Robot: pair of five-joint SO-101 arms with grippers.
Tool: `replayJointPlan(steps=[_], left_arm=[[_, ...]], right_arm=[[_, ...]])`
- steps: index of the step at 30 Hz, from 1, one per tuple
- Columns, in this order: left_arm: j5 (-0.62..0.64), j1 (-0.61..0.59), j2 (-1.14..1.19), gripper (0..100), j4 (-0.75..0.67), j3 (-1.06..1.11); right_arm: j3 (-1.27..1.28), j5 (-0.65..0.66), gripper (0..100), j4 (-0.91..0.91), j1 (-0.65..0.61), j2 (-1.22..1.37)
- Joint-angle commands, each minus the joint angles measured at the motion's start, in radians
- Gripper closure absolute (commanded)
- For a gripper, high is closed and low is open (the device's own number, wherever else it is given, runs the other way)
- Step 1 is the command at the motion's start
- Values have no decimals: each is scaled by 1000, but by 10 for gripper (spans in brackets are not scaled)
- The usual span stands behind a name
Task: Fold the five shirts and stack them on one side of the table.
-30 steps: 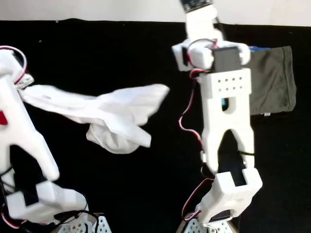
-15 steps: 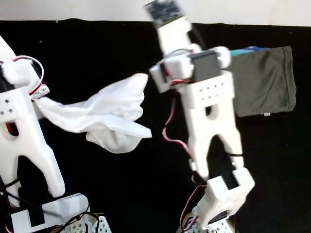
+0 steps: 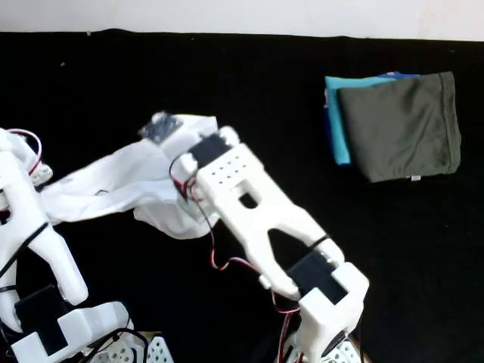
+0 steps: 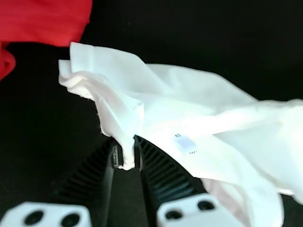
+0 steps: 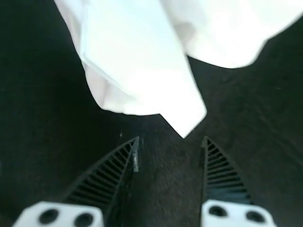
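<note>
The left gripper (image 4: 125, 144) is closed tight on a bunched edge of the white shirt (image 4: 199, 109), which lies stretched out over the left part of the table (image 3: 249, 83). The right gripper (image 5: 170, 141) stands wide open and holds nothing, with a corner of the white shirt just beyond its fingertips. A stack (image 3: 401, 128) of folded shirts lies at the far right of the table, well apart from both arms.

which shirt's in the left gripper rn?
The crumpled white shirt, pinched in the left gripper; the folded dark grey shirt and teal shirt sit stacked apart.
</note>
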Motion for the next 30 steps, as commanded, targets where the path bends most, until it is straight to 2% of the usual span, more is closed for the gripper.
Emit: replayJointPlan(steps=[1, 4, 8, 11, 17, 22, 26, 30], left_arm=[[-20, -8, -31, 991, -20, 16], [-20, -8, -36, 991, -17, 15], [-20, -8, -38, 991, -14, 8], [-20, -8, -38, 991, -12, 8], [-20, -5, -28, 991, -11, 35], [-20, -8, -36, 987, -6, 116], [-20, -1, -38, 969, 149, 41], [-20, 16, -36, 841, 347, -127]], right_arm=[[88, -14, 774, -120, -15, 16], [99, -14, 702, -168, -2, 84], [99, -14, 713, -211, 13, 173], [99, -14, 775, -236, 18, 199], [25, -14, 998, -206, 30, 194], [-159, -15, 993, -65, 117, 193], [-348, 5, 993, 71, 217, 137], [-524, 109, 993, 199, 292, 76]])
